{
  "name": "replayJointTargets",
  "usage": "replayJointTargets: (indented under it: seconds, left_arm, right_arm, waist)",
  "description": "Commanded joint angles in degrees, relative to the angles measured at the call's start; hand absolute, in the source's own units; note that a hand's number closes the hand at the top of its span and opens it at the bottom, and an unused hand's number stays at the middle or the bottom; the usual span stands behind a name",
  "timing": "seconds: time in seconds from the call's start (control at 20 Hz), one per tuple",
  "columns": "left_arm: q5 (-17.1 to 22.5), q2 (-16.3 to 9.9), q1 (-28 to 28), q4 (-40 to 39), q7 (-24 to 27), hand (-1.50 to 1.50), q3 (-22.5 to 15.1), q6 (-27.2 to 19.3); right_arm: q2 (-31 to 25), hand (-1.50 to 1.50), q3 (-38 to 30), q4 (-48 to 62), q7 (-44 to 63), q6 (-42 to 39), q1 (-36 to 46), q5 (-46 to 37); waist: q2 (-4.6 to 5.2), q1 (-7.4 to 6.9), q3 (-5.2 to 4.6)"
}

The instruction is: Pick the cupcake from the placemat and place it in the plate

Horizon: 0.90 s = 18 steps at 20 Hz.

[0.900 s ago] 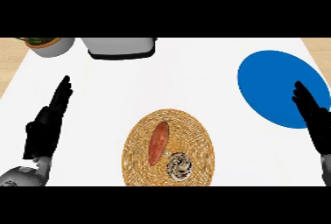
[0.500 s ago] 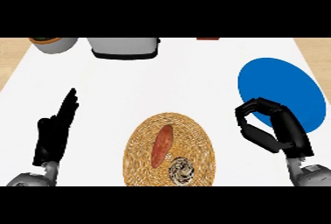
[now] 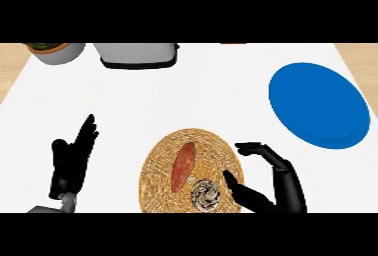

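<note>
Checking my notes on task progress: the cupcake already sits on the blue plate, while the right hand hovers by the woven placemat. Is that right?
Not quite. In the head view the cupcake lies on the woven placemat, beside the right hand; nothing is on the blue plate. The right hand by the placemat is correct.

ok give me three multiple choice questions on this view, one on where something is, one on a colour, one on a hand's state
1. Where does the cupcake sit?
A. on the woven placemat
B. on the plate
C. beside the plant pot

2. What colour is the plate?
A. red
B. blue
C. green

3. How is the right hand posed?
A. flat on the plate
B. closed round the cupcake
C. curved beside the cupcake, not holding it

Answers: 1 A, the cupcake lies at the placemat's near edge, next to an orange-red oblong item. 2 B, the plate is plain blue. 3 C, its thumb and fingers arc at the placemat's right edge with nothing between them.
</note>
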State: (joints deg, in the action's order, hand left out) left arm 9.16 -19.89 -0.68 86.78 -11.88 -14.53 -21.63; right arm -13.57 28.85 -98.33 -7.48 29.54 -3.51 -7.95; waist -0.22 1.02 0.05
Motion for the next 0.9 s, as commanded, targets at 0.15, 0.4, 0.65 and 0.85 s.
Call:
replayJointTargets:
  seconds: [0.15, 0.4, 0.65, 0.85]
  left_arm:
    - [-0.2, 2.1, -0.8, -1.0, 0.1, 0.0, -0.6, 1.1]
    - [0.0, 1.4, -2.1, -2.0, 0.1, 0.0, 1.4, 1.4]
    - [-0.8, 1.0, -0.4, -0.9, 0.5, 0.0, 1.1, 1.5]
    - [0.4, 0.3, -3.9, -3.3, -0.8, 0.0, 2.8, 3.8]
  right_arm:
    - [-1.8, -1.5, 11.8, 4.3, -9.0, -0.9, -7.2, -9.4]
    - [-8.3, -1.5, 11.4, 0.2, 10.3, -0.9, -2.6, -24.9]
    - [-9.4, -1.5, 13.5, -7.1, 29.9, -13.2, 2.7, -34.6]
    - [-6.8, -1.5, 15.0, -6.7, 40.1, -26.9, 7.8, -32.0]
  waist:
    - [0.11, -0.68, -0.08]
    - [-0.1, -0.48, -0.27]
    - [-0.2, -1.02, -0.26]
    - [0.2, -1.21, -0.2]
